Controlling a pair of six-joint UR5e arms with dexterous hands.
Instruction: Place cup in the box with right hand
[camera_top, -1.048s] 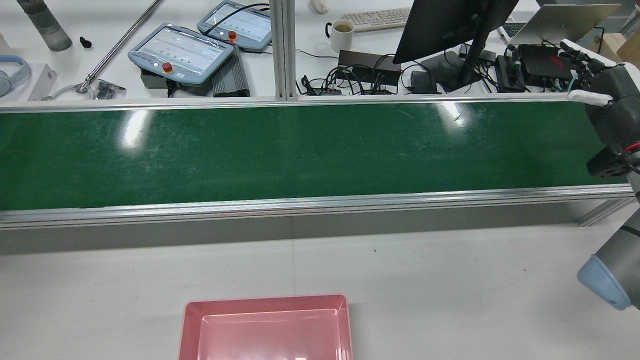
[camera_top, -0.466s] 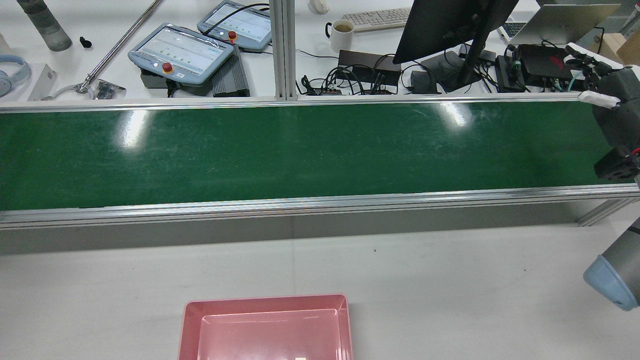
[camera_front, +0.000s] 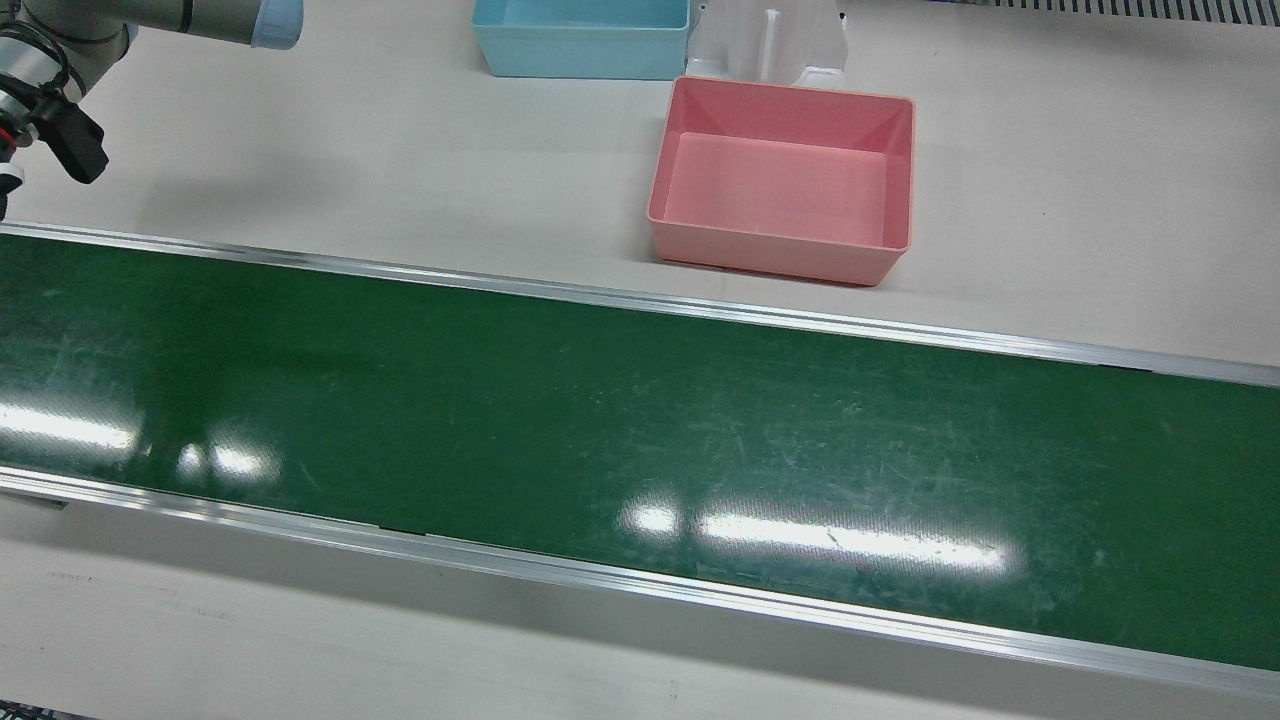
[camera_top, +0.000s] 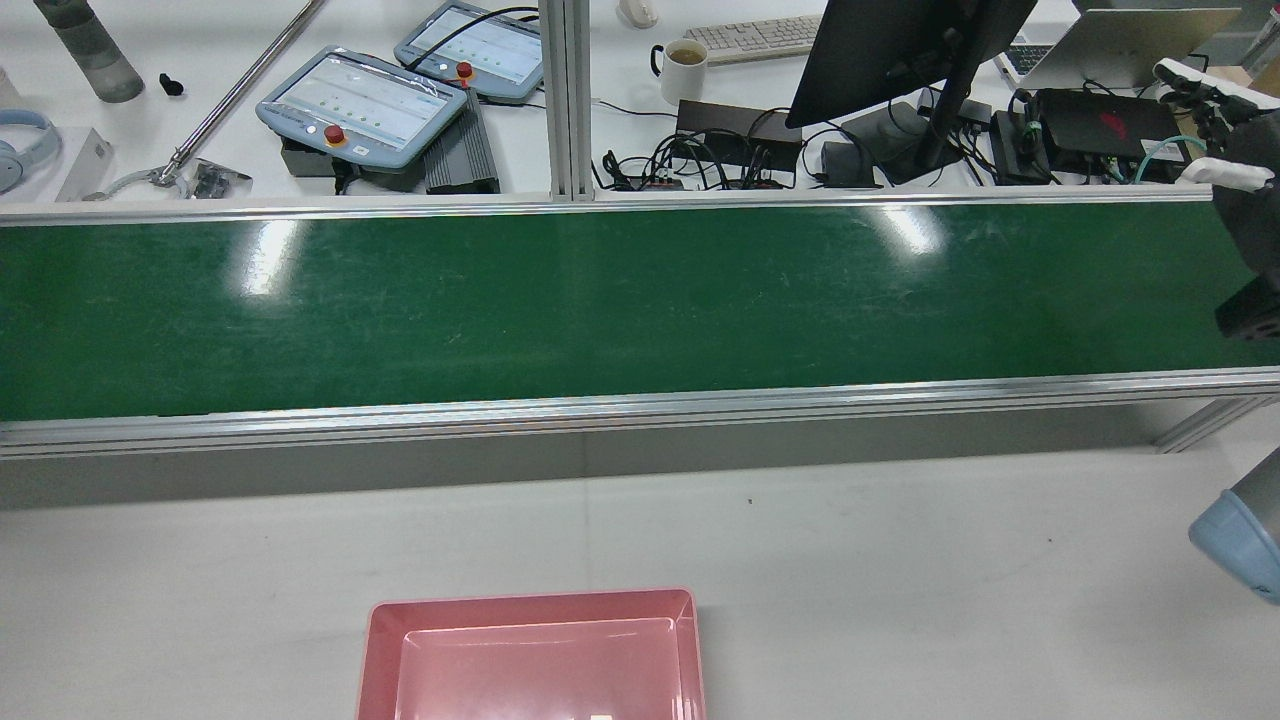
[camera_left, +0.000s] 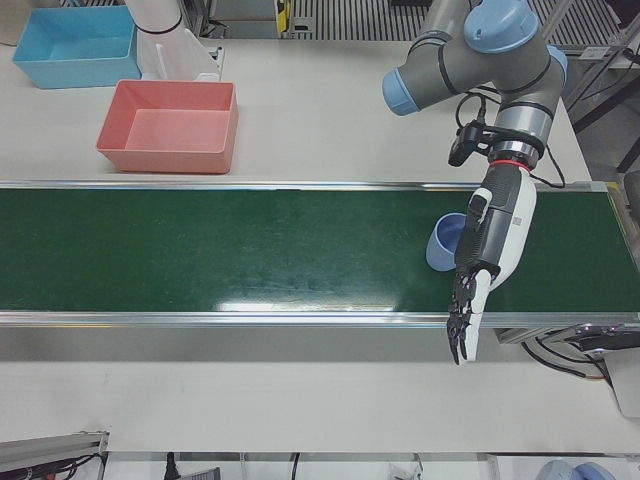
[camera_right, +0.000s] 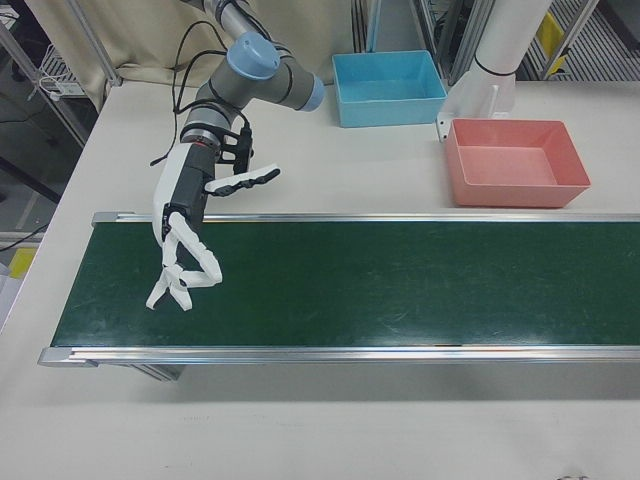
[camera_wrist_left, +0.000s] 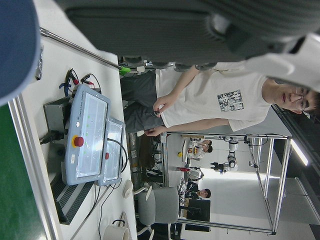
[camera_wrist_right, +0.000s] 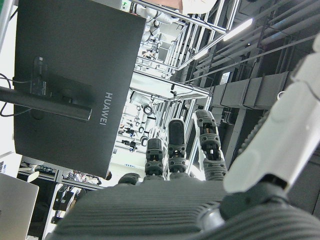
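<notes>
1. right hand (camera_right: 180, 240) hangs over my belt's (camera_right: 400, 285) end, fingers spread, holding nothing.
2. left hand (camera_left: 490, 240) open beside one blue cup (camera_left: 445, 243) on the belt.
3. one pink box (camera_right: 515, 162), one blue bin (camera_right: 388, 88).

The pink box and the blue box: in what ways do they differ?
The pink box stands close to the green belt; the blue box stands farther back. The pink box is before the white pedestal; the blue box is beside it. Both are empty, open-topped and rectangular.
</notes>
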